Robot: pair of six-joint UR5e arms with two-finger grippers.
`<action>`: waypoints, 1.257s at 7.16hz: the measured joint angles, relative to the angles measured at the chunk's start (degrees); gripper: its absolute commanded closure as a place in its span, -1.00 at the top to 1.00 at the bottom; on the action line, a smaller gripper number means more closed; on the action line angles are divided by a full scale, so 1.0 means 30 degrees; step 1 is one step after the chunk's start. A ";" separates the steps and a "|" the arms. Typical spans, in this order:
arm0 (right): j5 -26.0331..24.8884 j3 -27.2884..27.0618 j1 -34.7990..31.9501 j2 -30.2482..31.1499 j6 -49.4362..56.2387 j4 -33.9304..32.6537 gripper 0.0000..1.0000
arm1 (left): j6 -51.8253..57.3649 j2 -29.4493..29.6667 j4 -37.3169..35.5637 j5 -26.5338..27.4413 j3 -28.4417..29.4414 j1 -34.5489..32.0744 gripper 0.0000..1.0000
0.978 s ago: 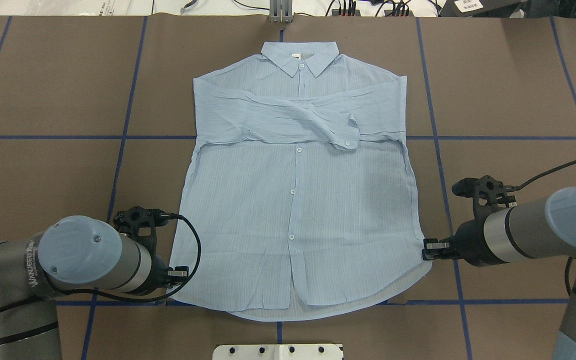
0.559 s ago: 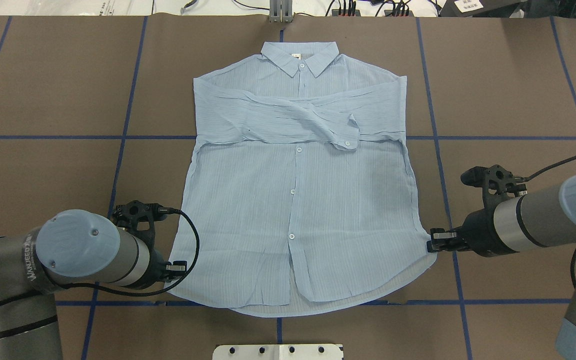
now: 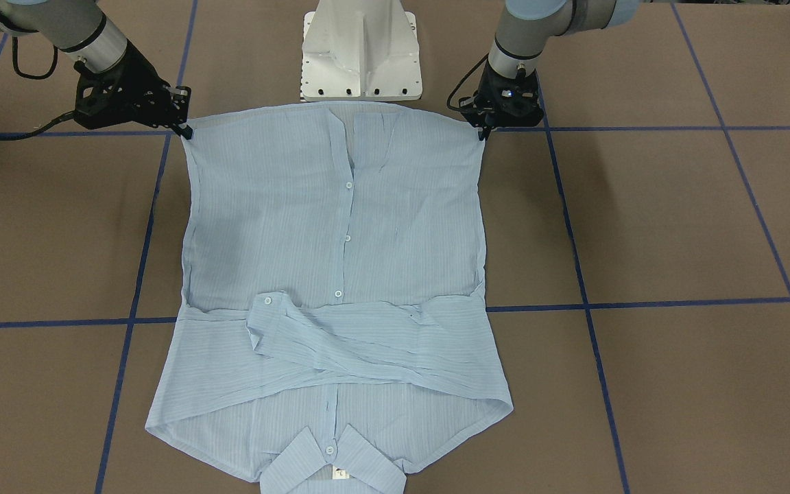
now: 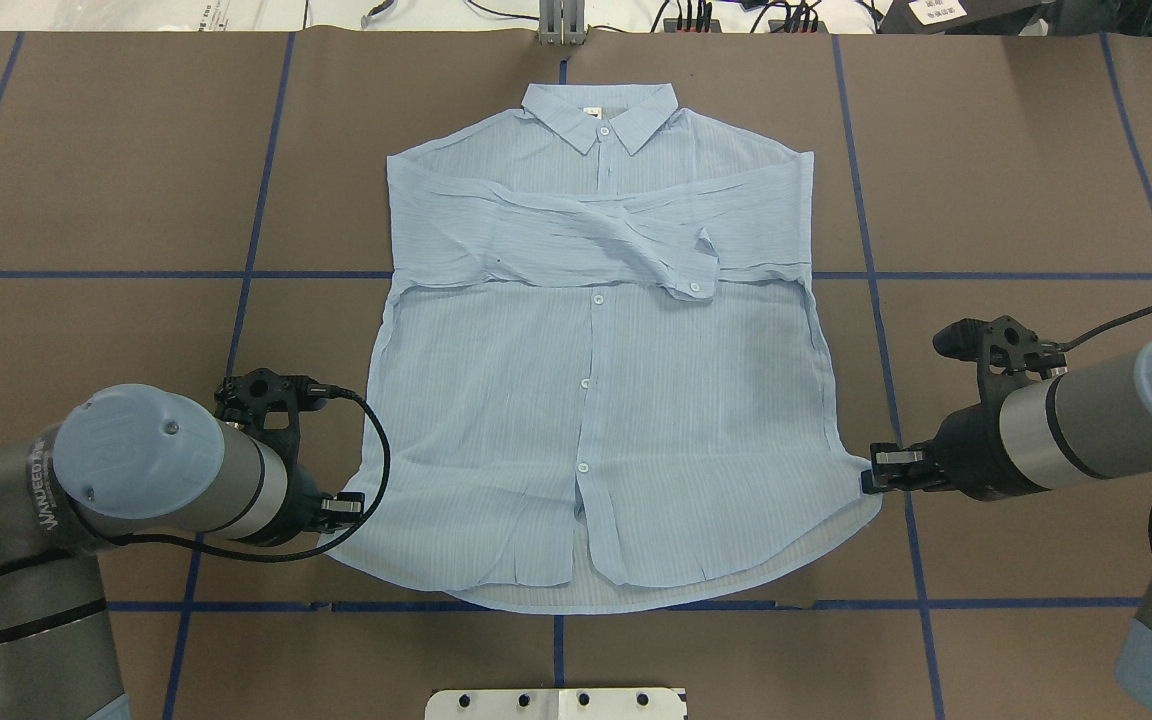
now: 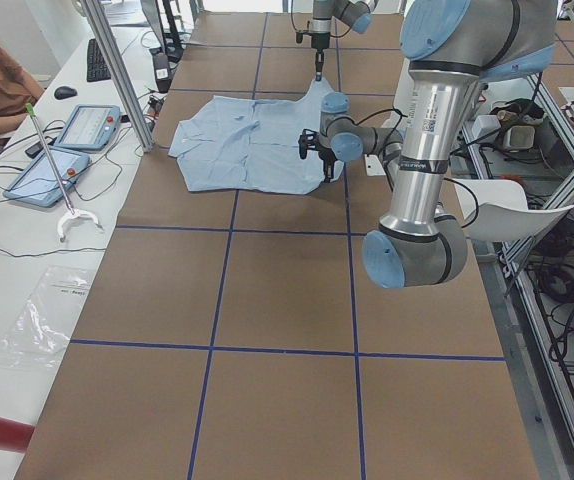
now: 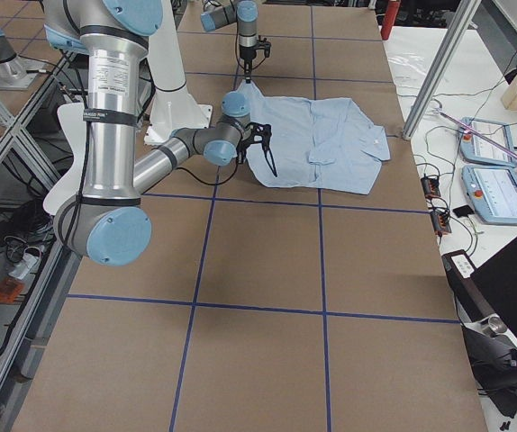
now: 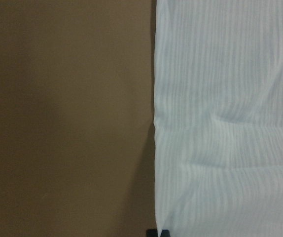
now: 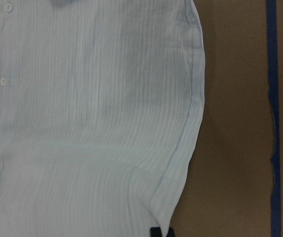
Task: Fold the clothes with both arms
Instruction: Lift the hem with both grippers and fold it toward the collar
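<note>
Brown table (image 4: 86, 150), blue tape grid. Shirt (image 4: 596, 420) is lying flat mid-table, collar toward the far edge, sleeves crossed over the chest. Left gripper (image 4: 344, 505) is pinching the hem's left corner, right gripper (image 4: 871, 478) the right corner, both toward the near edge. Vs 1 s ago: both grippers are moving slightly up and away from the near edge, carrying the hem corners toward the collar. Left arm (image 4: 156, 480) lettering is reading roughly "WANJEED".

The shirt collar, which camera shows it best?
The overhead exterior view: the collar lies whole and flat at the shirt's far end. The front-facing view crops it at the frame's bottom edge; the side views show it tiny; the wrist cameras miss it.
</note>
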State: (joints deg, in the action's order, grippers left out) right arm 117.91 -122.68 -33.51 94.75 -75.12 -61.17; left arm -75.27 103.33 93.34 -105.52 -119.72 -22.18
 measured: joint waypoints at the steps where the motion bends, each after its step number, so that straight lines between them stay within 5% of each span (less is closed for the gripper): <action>1: 0.0290 0.0024 -0.0316 0.0007 0.0134 0.0000 -1.00 | 0.0068 0.0008 0.0000 0.0003 0.0004 -0.0052 -1.00; 5: 0.0827 0.0120 -0.1113 -0.0095 0.0454 0.0000 -1.00 | 0.0119 0.0441 0.0037 -0.0938 -0.0058 -0.0667 -1.00; 9: 0.1473 0.1349 -0.3072 -0.2338 0.0511 -0.0100 -1.00 | 0.1638 0.1975 0.0014 -0.2996 0.0153 -0.5030 -1.00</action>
State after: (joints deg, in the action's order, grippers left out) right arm 122.33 -118.64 -42.73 87.73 -73.58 -61.47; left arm -70.35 109.25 93.38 -114.51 -119.27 -37.26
